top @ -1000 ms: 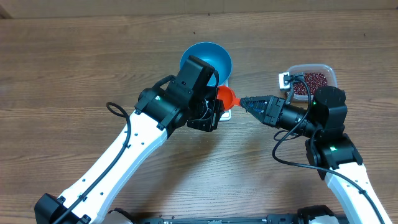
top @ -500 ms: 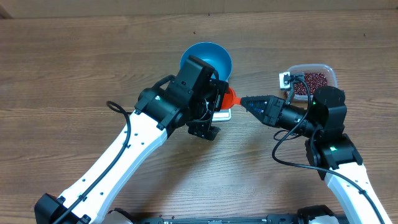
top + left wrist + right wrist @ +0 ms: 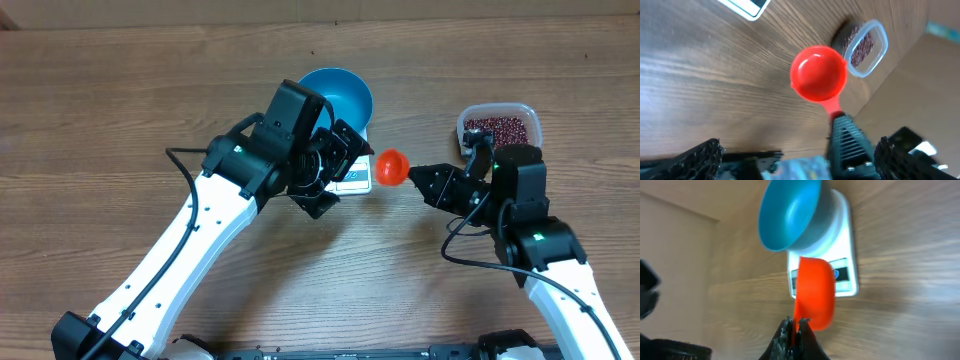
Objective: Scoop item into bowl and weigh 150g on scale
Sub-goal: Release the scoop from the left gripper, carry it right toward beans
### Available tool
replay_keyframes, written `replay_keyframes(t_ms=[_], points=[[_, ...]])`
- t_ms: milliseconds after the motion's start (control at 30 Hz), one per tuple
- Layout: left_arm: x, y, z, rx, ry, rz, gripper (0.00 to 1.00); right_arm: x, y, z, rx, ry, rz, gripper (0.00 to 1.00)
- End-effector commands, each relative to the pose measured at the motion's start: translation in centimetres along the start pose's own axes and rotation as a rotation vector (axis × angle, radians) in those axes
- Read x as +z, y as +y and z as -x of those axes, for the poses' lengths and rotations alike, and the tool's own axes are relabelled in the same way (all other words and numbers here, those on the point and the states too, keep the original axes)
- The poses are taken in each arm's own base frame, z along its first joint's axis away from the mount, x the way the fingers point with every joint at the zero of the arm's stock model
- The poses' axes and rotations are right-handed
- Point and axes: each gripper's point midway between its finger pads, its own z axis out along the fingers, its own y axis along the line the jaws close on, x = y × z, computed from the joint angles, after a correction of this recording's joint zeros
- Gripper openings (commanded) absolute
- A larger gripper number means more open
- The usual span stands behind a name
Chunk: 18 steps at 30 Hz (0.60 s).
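The blue bowl [image 3: 343, 92] stands on the white scale [image 3: 356, 178], also seen in the right wrist view as bowl [image 3: 789, 211] and scale [image 3: 846, 265]. No beans show in the bowl. My right gripper [image 3: 416, 176] is shut on the handle of the red-orange scoop [image 3: 391, 166], holding it above the table just right of the scale; its cup [image 3: 819, 73] looks empty. My left gripper [image 3: 338, 170] hangs open over the scale's front edge, holding nothing. The dark red beans [image 3: 497, 127] lie in the clear tub [image 3: 534, 118] at the right.
The left arm's wrist covers part of the bowl and scale from overhead. The right arm [image 3: 525, 215] sits just in front of the tub. Bare wooden table [image 3: 120, 110] stretches to the left and front.
My left gripper opened, let go of the scoop and turned in place. My right gripper, still gripping the scoop's handle, pulled it right, away from the bowl.
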Motion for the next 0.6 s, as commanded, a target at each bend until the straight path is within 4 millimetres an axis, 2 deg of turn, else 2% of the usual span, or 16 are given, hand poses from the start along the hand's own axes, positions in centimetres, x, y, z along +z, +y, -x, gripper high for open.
replay_keyframes(t_ms=[0,167,300,400,467,567], points=[[-0.4,-0.6,-0.2,0.261,0.014,-0.02,1.0,-2.9,2.2,3.9,-0.105,-0.134,-0.059,0.04],[-0.4,-0.5,0.3,0.456,-0.018,-0.008,0.98,-6.2,2.8,5.9,-0.108,-0.217,-0.171,0.04],[-0.5,0.0,1.8,0.628,-0.095,0.042,0.87,-8.1,3.2,6.8,-0.109,-0.253,-0.226,0.04],[-0.7,1.0,3.2,0.782,-0.153,0.127,0.81,-9.1,3.1,7.1,-0.114,-0.263,-0.266,0.04],[-1.2,2.2,4.5,0.884,-0.202,0.226,0.74,-9.6,2.8,7.3,-0.113,-0.277,-0.298,0.04],[-1.7,3.5,5.5,0.931,-0.232,0.316,0.75,-9.7,2.6,7.3,-0.11,-0.276,-0.307,0.04]])
